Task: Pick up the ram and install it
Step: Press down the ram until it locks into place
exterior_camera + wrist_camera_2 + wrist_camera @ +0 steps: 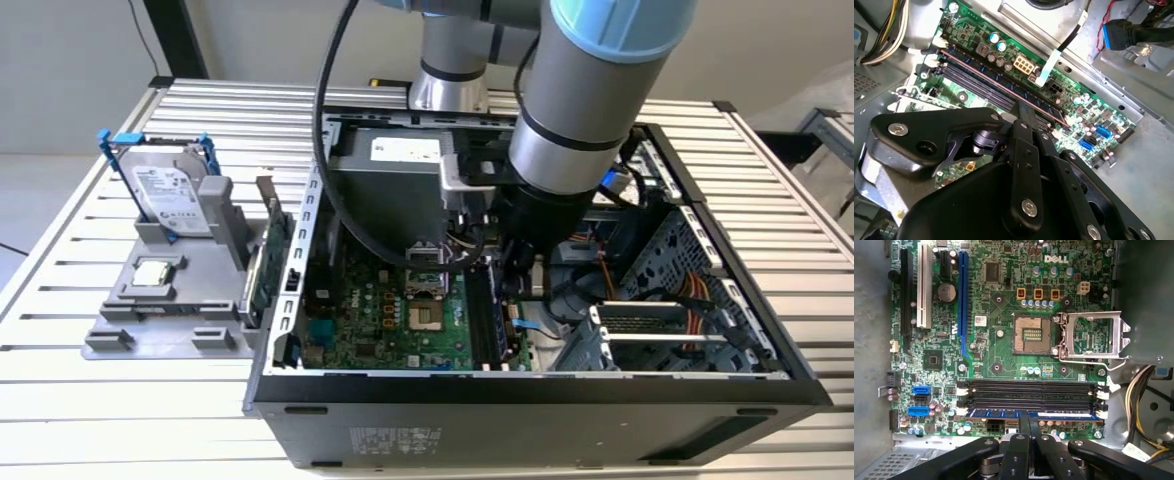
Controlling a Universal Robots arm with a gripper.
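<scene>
In the first wrist view the ram (pixel 1064 415), a long blue-green stick with a pale label, lies along the memory slot closest to my gripper (pixel 1029 421). The gripper is shut on the middle of its upper edge. The second wrist view has the ram (pixel 979 72) as a thin edge running along the slot, with the gripper (pixel 1024 112) clamped across it. The other memory slots (pixel 1029 387) beside it stand bare. From the exterior view, my gripper (pixel 518 290) reaches down inside the open computer case (pixel 534 400), over the motherboard (pixel 387 320).
The open processor socket (pixel 1029 335) and its raised metal frame (pixel 1094 337) sit beyond the slots. Bundled cables (pixel 1139 395) hang at one end of them. On the exterior view's left, a grey holder (pixel 114 335) carries a hard drive (pixel 174 195) and a green card (pixel 274 265).
</scene>
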